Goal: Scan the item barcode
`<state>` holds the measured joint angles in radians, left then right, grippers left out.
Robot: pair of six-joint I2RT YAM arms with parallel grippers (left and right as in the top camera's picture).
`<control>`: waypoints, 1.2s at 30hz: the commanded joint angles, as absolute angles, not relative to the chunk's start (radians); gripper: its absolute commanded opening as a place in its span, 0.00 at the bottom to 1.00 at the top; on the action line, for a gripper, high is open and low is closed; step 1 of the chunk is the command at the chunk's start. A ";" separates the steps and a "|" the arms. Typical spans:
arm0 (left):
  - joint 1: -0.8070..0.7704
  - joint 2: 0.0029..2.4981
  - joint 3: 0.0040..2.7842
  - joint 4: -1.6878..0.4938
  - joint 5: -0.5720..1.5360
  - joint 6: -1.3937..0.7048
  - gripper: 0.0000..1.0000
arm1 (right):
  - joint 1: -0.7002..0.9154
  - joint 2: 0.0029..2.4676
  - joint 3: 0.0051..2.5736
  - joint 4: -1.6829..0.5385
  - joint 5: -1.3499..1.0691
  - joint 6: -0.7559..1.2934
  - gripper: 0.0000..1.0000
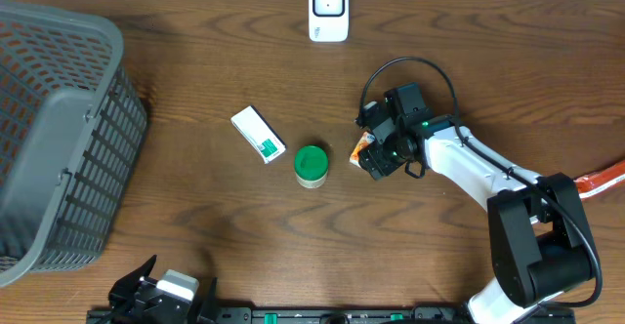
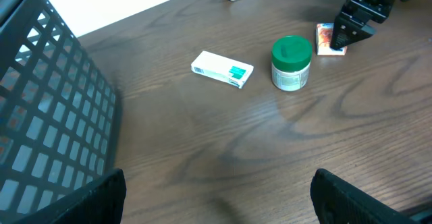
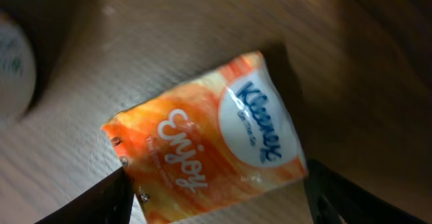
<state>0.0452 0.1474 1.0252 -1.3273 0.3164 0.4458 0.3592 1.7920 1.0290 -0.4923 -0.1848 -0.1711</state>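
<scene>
An orange Kleenex tissue pack (image 3: 202, 143) lies flat on the wooden table, printed face up, and no barcode shows. My right gripper (image 3: 216, 200) hangs low over it with the jaws wide. The pack sits between the fingers, its lower corners close to both. From overhead the pack (image 1: 362, 148) peeks out at the left of the right gripper (image 1: 377, 160). A white scanner (image 1: 328, 9) stands at the table's far edge. My left gripper (image 2: 216, 200) is open over bare wood near the front edge, holding nothing.
A green-lidded jar (image 1: 312, 165) stands just left of the pack, and a white and green box (image 1: 258, 134) lies farther left. A grey mesh basket (image 1: 59, 139) fills the left side. An orange object (image 1: 607, 176) pokes in at the right edge.
</scene>
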 commanded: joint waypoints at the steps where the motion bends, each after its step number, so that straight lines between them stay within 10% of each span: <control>1: 0.049 0.141 1.030 -1.324 0.332 0.451 0.86 | 0.355 1.769 1.026 -0.510 -0.104 0.077 0.71; 6: 0.049 0.141 1.030 -1.324 0.331 0.451 0.86 | 0.355 1.757 1.026 -0.587 -0.061 0.180 0.85; 7: 0.049 0.141 1.030 -1.324 0.331 0.451 0.86 | 0.356 1.732 1.026 -0.590 -0.060 0.178 0.99; 12: 0.049 0.141 1.030 -1.324 0.332 0.451 0.86 | 0.357 1.554 1.026 -0.602 -0.060 0.049 0.99; 14: 0.049 0.141 1.030 -1.324 0.331 0.451 0.86 | 0.353 1.498 1.026 -0.598 -0.057 0.014 0.70; 17: 0.049 0.141 1.030 -1.324 0.332 0.451 0.87 | 0.324 1.475 1.026 -0.523 -0.057 -0.035 0.01; 36: 0.049 0.141 1.030 -1.324 0.332 0.451 0.86 | 0.335 1.811 1.028 -0.258 -0.184 -0.084 0.01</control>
